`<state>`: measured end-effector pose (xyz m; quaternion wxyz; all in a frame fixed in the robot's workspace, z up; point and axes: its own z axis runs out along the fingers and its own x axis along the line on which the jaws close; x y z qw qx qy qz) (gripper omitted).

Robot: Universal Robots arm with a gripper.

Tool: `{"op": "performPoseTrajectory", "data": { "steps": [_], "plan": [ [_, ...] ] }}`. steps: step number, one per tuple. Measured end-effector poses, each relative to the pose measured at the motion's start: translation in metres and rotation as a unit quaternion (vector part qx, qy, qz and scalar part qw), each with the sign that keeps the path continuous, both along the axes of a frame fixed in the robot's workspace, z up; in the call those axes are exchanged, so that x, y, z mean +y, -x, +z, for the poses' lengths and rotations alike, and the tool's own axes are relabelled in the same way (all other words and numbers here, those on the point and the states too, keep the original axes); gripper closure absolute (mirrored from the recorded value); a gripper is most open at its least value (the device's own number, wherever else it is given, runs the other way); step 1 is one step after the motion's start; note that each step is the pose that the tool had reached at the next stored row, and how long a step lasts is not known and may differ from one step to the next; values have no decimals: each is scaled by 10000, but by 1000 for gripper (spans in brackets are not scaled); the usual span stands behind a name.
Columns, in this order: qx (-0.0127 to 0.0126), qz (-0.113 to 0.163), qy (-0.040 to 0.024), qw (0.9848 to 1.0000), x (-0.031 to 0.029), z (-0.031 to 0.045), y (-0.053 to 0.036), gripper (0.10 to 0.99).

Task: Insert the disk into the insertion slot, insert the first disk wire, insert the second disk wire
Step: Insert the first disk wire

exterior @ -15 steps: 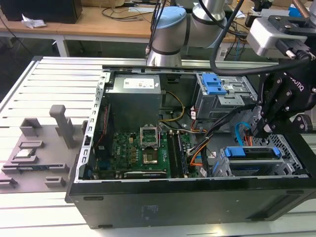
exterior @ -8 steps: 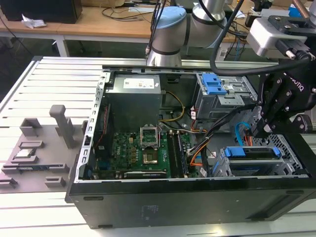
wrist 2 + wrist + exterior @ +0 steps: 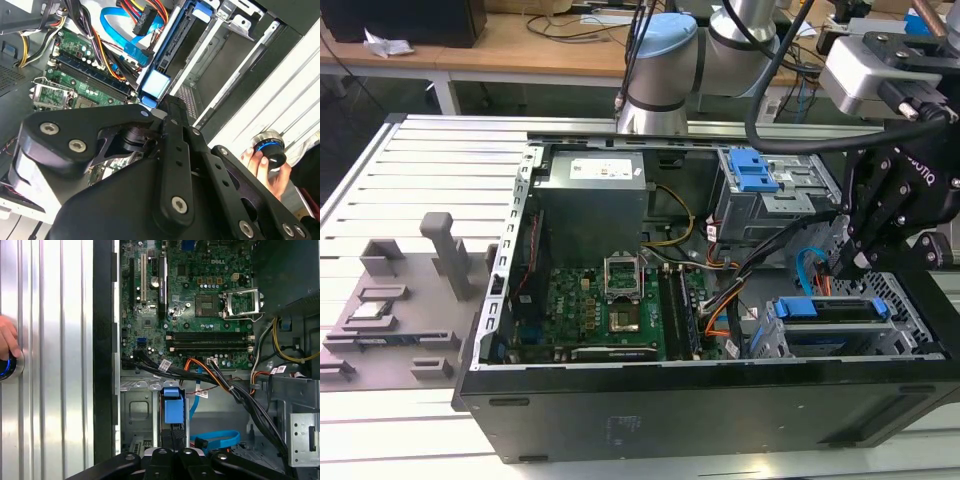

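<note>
1. Sitting in the insertion slot (image 3: pixel 912 338), the disk (image 3: pixel 171 409) looks seated (blue frame end showing); both wire steps appear undone.
2. The end effector (image 3: pixel 173 437) has its jaws drawn together, gripping nothing visible, its tip at the disk's frame.
3. Count: one disk, one slot, one loose blue cable (image 3: pixel 215 437), and one hand (image 3: pixel 6 342) on the surface (image 3: pixel 50 390).

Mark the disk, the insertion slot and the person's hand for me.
the disk (image 3: pixel 820 308), exterior view, on its blue carrier's top edge.
the insertion slot (image 3: pixel 915 325), exterior view, on the cage's silver side wall.
the person's hand (image 3: pixel 5 337), first wrist view, on the middle of what shows of it.
</note>
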<state>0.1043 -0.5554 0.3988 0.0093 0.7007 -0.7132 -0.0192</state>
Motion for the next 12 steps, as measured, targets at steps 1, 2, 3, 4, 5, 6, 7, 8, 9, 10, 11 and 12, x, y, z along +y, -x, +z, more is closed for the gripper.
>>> {"op": "performPoseTrajectory", "data": {
  "steps": [1,2,3,4,5,6,7,8,9,10,11,12],
  "plan": [
    [0,1,0,10000,0,-4,-14,980],
    [0,0,-1,10000,1,-18,-40,980],
    [0,0,-1,10000,0,-27,-58,980],
    [0,0,1,10000,0,-32,-74,980],
    [0,0,0,10000,0,-38,-113,980],
    [0,0,0,10000,1,-44,-156,980],
    [0,1,-1,10000,2,-49,-177,980],
    [0,1,-1,10000,3,-53,-195,980],
    [1,0,1,10000,12,-59,-232,980],
    [1,2,0,10000,31,-64,-256,980],
    [1,2,0,10000,42,-67,-266,980],
    [0,2,1,10000,57,-70,-279,980]
  ]
}}
